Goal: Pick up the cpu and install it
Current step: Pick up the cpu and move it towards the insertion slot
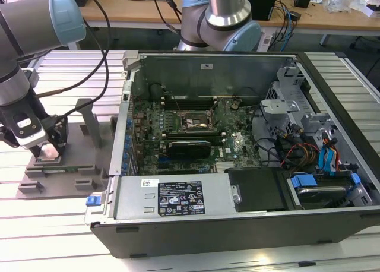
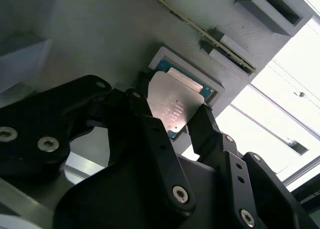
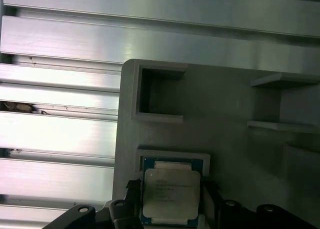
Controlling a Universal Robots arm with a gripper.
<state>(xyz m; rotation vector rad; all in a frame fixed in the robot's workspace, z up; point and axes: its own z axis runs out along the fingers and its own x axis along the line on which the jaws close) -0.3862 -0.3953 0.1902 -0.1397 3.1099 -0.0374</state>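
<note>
Currently the small flat square cpu w/ pale silver metal top (image 3: pixel 171 191) sits in a recess of the grey plastic tray (image 3: pixel 230 104), at the exterior view's left. The black gripper (image 2: pixel 175 120) straddles it; can't tell if clamped or loose.

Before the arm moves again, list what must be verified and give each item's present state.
1. Pincer lined up on the cpu: ok, it brackets the chip in both wrist views.
2. cpu lying in its recess in the grey tray: ok.
3. Pincer clamped on the cpu: cannot tell.
4. Computer case open, motherboard exposed: ok.
5. Socket on the motherboard ready to receive the chip: cannot tell.
</note>
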